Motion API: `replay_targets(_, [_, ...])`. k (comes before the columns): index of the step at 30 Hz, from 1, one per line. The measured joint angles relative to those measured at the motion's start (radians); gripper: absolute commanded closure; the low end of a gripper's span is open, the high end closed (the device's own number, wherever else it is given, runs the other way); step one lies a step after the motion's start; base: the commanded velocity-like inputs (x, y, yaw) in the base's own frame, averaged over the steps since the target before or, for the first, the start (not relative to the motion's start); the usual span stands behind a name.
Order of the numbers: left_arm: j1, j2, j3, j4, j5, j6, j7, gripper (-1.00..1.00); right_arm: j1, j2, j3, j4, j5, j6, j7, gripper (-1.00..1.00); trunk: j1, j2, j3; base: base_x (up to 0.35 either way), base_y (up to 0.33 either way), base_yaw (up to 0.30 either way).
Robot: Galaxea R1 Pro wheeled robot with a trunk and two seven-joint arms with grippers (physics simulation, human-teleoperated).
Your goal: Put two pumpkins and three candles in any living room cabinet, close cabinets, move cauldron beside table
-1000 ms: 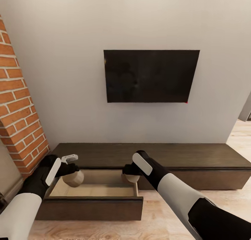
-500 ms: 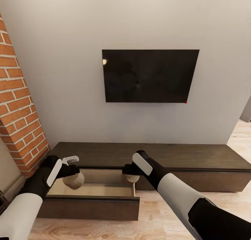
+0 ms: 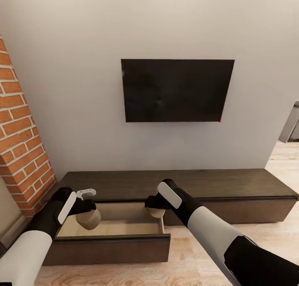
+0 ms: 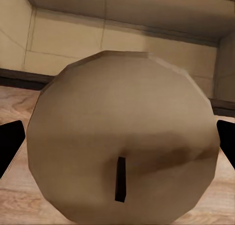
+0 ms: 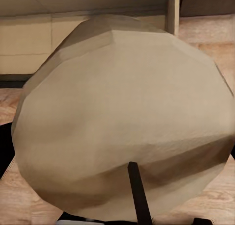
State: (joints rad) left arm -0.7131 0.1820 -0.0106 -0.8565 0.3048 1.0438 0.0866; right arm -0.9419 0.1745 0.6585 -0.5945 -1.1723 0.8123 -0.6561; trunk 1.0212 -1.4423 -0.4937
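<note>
We are holding one candle (image 3: 88, 218) in the left claw (image 3: 85, 213) and another candle (image 3: 156, 212) in the right claw (image 3: 153, 207), both hanging over the open drawer (image 3: 109, 228) of the cabinet (image 3: 232, 186), which is lying directly below them.

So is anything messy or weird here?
Nothing is spilled or broken. One drawer of the cabinet is pulled open, and each gripper, left and right, holds a candle over it.
</note>
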Motion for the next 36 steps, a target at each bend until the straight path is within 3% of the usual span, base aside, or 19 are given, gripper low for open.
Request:
replay_targets(10, [0.000,0.001,-0.002,0.000,0.001,0.000,-0.001,1.00,0.000,0.000,0.001,0.000,0.000,0.000,0.001,1.00,0.000,0.000,0.000,0.000,0.101,-0.207])
replay_targets(36, [0.000,0.000,-0.001,0.000,0.001,0.000,0.000,1.00,0.000,0.000,0.002,0.001,-0.001,0.001,0.043,1.00,0.000,0.000,0.000,0.089,0.049,-0.006])
